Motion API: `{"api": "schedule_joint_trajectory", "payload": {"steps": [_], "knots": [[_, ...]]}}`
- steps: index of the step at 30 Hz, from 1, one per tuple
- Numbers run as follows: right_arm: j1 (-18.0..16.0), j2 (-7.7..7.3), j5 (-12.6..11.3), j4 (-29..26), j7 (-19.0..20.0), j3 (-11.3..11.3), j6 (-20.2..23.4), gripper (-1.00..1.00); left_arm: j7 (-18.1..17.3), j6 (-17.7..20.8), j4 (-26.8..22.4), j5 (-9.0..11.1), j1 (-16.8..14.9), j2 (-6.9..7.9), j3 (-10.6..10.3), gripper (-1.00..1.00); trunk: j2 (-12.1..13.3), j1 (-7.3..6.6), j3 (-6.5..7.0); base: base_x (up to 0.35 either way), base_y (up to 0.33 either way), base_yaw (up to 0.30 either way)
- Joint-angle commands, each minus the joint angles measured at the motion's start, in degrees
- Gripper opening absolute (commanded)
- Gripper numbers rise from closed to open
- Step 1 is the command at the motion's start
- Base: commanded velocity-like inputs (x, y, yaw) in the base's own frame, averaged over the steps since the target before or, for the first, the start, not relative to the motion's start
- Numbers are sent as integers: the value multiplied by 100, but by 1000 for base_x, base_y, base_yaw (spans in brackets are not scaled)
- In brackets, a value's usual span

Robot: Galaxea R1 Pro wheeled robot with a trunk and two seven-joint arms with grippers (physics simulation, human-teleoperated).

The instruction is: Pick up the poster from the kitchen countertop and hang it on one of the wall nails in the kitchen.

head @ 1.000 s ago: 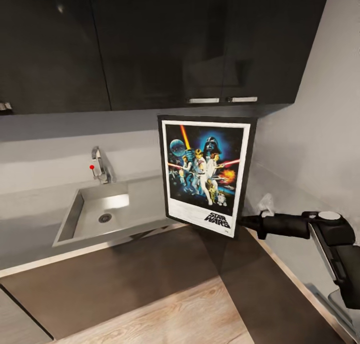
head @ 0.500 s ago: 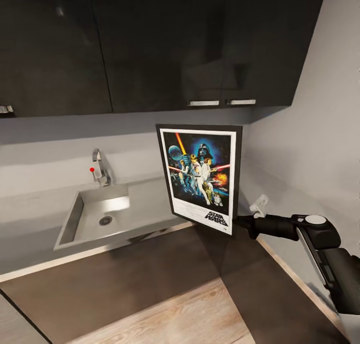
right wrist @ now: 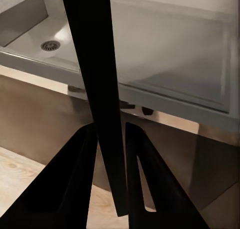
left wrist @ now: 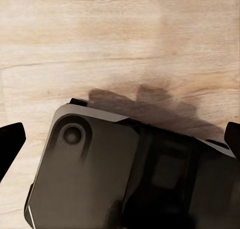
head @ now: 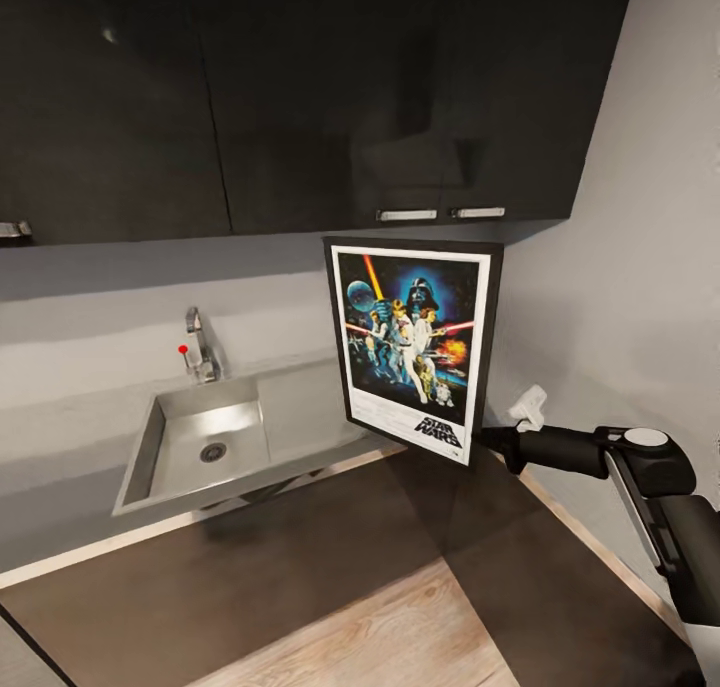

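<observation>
The poster [head: 415, 347] hangs upright in the air over the right end of the kitchen countertop [head: 295, 399], its picture side facing me. My right gripper [head: 487, 437] is shut on its lower right edge. In the right wrist view the poster [right wrist: 95, 84] shows edge-on as a black strip, clamped between the two fingers [right wrist: 75, 184] of the right gripper [right wrist: 112, 156], with the countertop [right wrist: 175, 59] beyond. My left gripper [left wrist: 121, 139] is open, pointing down at the wooden floor [left wrist: 120, 39]. I make out no wall nail on the pale grey walls.
A steel sink [head: 205, 447] with a faucet [head: 200, 345] is set into the countertop left of the poster. Glossy black upper cabinets [head: 300, 97] hang just above the poster's top edge. A pale grey wall [head: 640, 267] stands to the right, a small white fitting [head: 528, 405] near the arm.
The poster stays in my right gripper; it turned slightly edge-on, then back to face me, ending a little further right. The whole view has shifted slightly.
</observation>
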Motion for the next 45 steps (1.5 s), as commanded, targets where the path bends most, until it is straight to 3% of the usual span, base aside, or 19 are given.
{"api": "schedule_joint_trajectory", "payload": {"steps": [1, 13, 23, 31, 41, 45], "knots": [[-7, 2, 45, -6, 68, -25, 29, -100, -40, 40, -6, 20, 0, -7, 28, 100, -10, 3, -1, 0, 6, -57], [-7, 2, 45, -6, 74, -44, 30, -100, -37, 45, 19, 21, -2, -7, 32, 100, -10, 3, 113, 0, 1, -8], [-7, 2, 45, -6, 75, -54, 30, -100, -30, 27, -12, 21, -1, -7, 43, 100, 391, -216, 387, 0, 0, 0], [-7, 2, 45, -6, 75, -54, 27, -100, -21, -411, -3, 21, -1, -7, 51, 100, 712, -392, 607, 0, 0, 0], [-7, 2, 43, -6, 159, -56, 93, -100, -13, -455, 18, 21, -2, -7, 45, 100, 712, -392, 674, 0, 0, 0], [-7, 2, 36, -6, 262, -220, 105, -100, -14, -455, 19, 21, -1, -7, 44, 100, 712, -392, 676, 0, 0, 0]]}}
